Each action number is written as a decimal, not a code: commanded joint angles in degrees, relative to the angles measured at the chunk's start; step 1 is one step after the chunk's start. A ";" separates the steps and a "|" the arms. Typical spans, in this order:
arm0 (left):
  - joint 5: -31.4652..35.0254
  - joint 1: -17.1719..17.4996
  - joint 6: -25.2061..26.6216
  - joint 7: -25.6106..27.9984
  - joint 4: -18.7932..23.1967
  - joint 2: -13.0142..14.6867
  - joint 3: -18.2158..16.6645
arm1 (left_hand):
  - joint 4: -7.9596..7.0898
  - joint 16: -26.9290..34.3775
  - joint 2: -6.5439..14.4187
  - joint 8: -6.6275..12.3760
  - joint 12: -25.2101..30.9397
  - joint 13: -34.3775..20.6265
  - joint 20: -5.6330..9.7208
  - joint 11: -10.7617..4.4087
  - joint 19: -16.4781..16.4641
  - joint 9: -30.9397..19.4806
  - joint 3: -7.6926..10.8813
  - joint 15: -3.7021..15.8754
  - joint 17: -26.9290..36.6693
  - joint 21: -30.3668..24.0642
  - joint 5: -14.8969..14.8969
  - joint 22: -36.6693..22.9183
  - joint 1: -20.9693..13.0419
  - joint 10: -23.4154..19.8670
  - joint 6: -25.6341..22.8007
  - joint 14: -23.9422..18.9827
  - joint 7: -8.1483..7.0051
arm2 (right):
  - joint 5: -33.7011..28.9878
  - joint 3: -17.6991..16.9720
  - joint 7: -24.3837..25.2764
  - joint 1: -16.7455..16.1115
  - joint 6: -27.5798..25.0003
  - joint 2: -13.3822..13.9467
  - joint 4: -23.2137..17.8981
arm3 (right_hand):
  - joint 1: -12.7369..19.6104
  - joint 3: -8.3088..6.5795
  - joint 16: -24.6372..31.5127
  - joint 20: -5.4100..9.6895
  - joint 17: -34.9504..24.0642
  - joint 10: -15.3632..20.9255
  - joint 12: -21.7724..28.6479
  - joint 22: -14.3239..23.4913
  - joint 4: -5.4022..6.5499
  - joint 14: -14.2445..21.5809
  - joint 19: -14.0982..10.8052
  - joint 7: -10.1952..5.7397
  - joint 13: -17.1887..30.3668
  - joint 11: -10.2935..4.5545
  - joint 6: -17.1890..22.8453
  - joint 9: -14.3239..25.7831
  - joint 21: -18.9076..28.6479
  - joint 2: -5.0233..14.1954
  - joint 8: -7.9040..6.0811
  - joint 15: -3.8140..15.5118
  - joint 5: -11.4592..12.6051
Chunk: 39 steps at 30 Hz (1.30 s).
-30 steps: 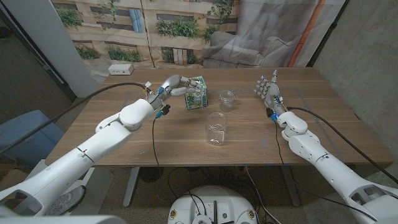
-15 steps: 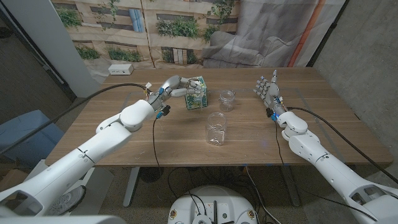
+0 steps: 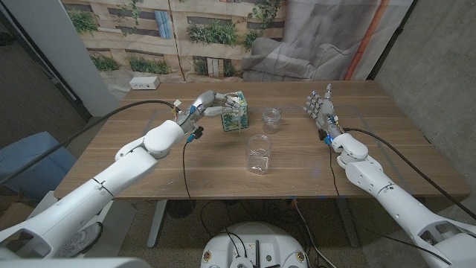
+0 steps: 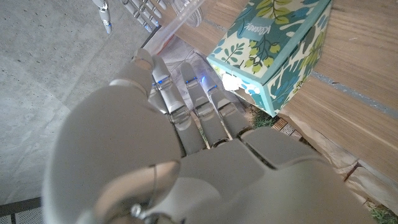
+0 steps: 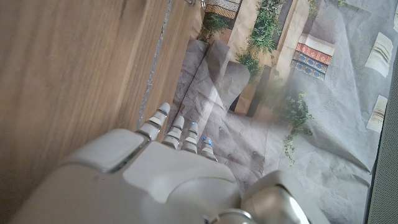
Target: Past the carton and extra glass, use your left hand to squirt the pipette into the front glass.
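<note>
- Left hand just beside carton, pinching clear pipette.
- Front glass near carton, extra glass right of carton.
- Right hand well apart from carton, fingers spread, holding nothing.

**What cannot be read at this moment**

Head view: the pipette is a thin clear sliver against the carton; its contents are too small to tell. The left hand overlaps the carton's near edge. Left wrist view: the carton is cut by the frame edge.
</note>
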<state>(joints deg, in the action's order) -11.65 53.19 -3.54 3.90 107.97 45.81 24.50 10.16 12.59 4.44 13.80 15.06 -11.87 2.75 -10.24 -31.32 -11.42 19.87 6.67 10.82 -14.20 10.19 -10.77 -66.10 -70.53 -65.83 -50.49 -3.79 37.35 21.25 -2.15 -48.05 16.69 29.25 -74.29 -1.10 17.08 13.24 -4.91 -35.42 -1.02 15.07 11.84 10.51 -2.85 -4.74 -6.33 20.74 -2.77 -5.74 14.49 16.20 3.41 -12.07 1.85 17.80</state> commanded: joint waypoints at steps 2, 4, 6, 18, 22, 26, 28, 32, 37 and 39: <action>1.52 -0.04 -1.02 0.09 -0.28 -0.01 0.24 | -0.17 0.40 0.02 0.32 0.45 -0.52 2.18 -2.22 -0.49 -0.28 -0.23 7.07 0.13 -0.31 0.18 -0.13 -0.92 -3.12 -0.32 -0.94 0.08 | -0.13 -0.03 0.37 -0.02 0.02 -0.09 -0.03 | 0.01 0.43 0.36 -0.05 -0.25 -0.09 0.16 0.30 -0.05 -0.44 -0.34 -0.51 0.16 -0.11 0.06 0.10 0.31 3.35 -0.38 4.73 0.28; 1.53 -0.12 -0.54 0.00 -0.12 -0.03 0.30 | -0.21 0.38 0.03 0.35 0.48 -0.58 2.17 -2.18 -0.50 -0.32 -0.25 7.09 0.13 -0.32 0.20 -0.13 -0.96 -3.19 -0.34 -1.04 0.00 | -0.13 -0.03 0.37 -0.03 0.01 -0.09 -0.03 | 0.01 0.43 0.36 -0.05 -0.25 -0.06 0.17 0.30 -0.05 -0.42 -0.34 -0.51 0.16 -0.04 0.04 0.10 0.30 3.35 -0.37 4.58 0.28; 1.07 -0.31 -0.98 -0.66 -0.41 -0.09 0.35 | -0.21 0.32 -0.02 0.40 0.50 -0.63 2.16 -2.16 -0.56 -0.34 -0.28 7.11 0.11 -0.34 0.21 -0.13 -1.00 -3.23 -0.41 -1.03 -0.03 | -0.14 -0.03 0.38 -0.03 0.01 -0.08 -0.04 | 0.01 0.43 0.36 -0.04 -0.25 -0.09 0.16 0.30 -0.05 -0.43 -0.32 -0.46 0.16 0.03 0.06 0.10 0.30 3.35 -0.38 4.67 0.28; -2.39 0.18 1.12 -0.91 -0.23 -0.72 -0.36 | -0.67 -1.30 -0.95 -0.33 -0.84 -0.21 1.51 -2.42 -0.19 -0.42 -0.82 6.36 -0.48 -0.16 0.04 -0.18 0.00 -1.43 1.22 0.47 -0.74 | -0.14 -0.03 0.41 -0.08 0.01 -0.07 -0.10 | 0.01 0.44 0.36 -0.05 -0.25 -0.03 0.18 0.30 -0.05 -0.46 -0.32 -0.51 0.16 -0.07 0.08 0.10 0.30 3.34 -0.39 4.69 0.28; -3.08 0.27 1.33 -1.39 -0.35 -0.45 -0.33 | -0.92 -1.92 -1.11 -0.73 -1.51 -0.08 1.13 -2.42 0.26 -0.41 -0.97 6.10 -0.66 0.04 0.21 -0.17 0.75 -0.16 2.01 1.44 -0.86 | -0.13 -0.04 0.40 -0.08 0.00 -0.06 -0.11 | 0.01 0.44 0.37 -0.08 -0.25 -0.08 0.16 0.30 -0.05 -0.42 -0.30 -0.51 0.17 0.00 0.09 0.10 0.29 3.34 -0.40 4.74 0.28; -3.64 0.26 1.19 -1.91 -0.55 -0.13 -0.37 | -1.26 -2.11 -1.38 -0.96 -1.94 -0.03 0.97 -2.40 0.41 -0.41 -1.35 5.83 -0.68 0.12 0.21 -0.16 1.69 0.76 2.44 1.85 -0.88 | -0.11 -0.05 0.38 -0.09 0.00 -0.05 -0.11 | 0.01 0.44 0.37 -0.09 -0.25 -0.20 0.11 0.30 -0.05 -0.42 -0.30 -0.51 0.17 -0.01 0.08 0.10 0.29 3.34 -0.39 4.74 0.28; -3.73 0.24 1.07 -2.04 -0.66 0.02 -0.40 | -1.43 -2.23 -1.41 -1.17 -2.18 0.00 0.92 -2.41 0.46 -0.40 -1.48 5.82 -0.71 0.16 0.25 -0.16 2.19 1.30 2.88 2.11 -0.91 | -0.11 -0.05 0.39 -0.09 0.00 -0.04 -0.12 | 0.01 0.44 0.37 -0.09 -0.25 -0.04 0.18 0.30 -0.05 -0.43 -0.31 -0.49 0.17 0.12 0.15 0.10 0.30 3.34 -0.42 4.75 0.28; -4.09 0.29 1.09 -2.06 -0.77 0.18 -0.54 | -1.70 -2.41 -1.53 -1.44 -2.48 0.03 0.69 -2.43 0.66 -0.38 -1.73 5.66 -0.77 0.26 0.29 -0.14 3.10 1.99 3.46 2.59 -1.09 | -0.12 -0.04 0.39 -0.09 0.00 -0.05 -0.12 | 0.01 0.44 0.34 -0.07 -0.25 -0.22 0.11 0.30 -0.05 -0.49 -0.32 -0.52 0.17 -0.02 0.14 0.10 0.30 3.34 -0.41 4.73 0.29; -4.21 0.24 1.04 -2.09 -0.92 0.30 -0.50 | -1.83 -2.55 -1.53 -1.70 -2.69 0.05 0.65 -2.42 0.80 -0.36 -1.81 5.68 -0.84 0.35 0.35 -0.12 3.72 2.53 4.05 3.00 -1.01 | -0.12 -0.04 0.39 -0.07 0.00 -0.07 -0.09 | 0.01 0.44 0.34 -0.06 -0.25 -0.06 0.17 0.30 -0.05 -0.48 -0.35 -0.55 0.17 -0.19 0.11 0.10 0.31 3.34 -0.40 4.77 0.29; -4.33 0.19 0.95 -2.26 -1.03 0.33 -0.47 | -1.85 -2.58 -1.55 -1.70 -2.74 0.05 0.63 -2.42 0.83 -0.35 -1.84 5.69 -0.85 0.37 0.36 -0.12 3.86 2.65 4.06 3.10 -1.02 | -0.12 -0.04 0.39 -0.07 0.00 -0.07 -0.09 | 0.01 0.44 0.36 -0.04 -0.25 -0.17 0.13 0.30 -0.05 -0.45 -0.34 -0.51 0.17 -0.13 0.10 0.10 0.31 3.35 -0.40 4.74 0.29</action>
<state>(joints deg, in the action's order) -15.14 53.39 -2.53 2.10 107.35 45.79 24.10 8.55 10.14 2.74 12.23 12.49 -11.73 2.75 -12.61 -30.88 -11.71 18.13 5.86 9.85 -13.96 10.09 -10.77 -62.84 -68.30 -62.09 -47.79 -5.00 37.23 21.20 -1.80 -48.10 16.69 29.19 -74.35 -1.10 17.08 13.24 -4.92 -35.42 -1.02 15.07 11.84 10.51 -2.85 -4.74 -6.33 20.74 -2.77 -5.74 14.49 16.20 3.41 -12.07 1.85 17.80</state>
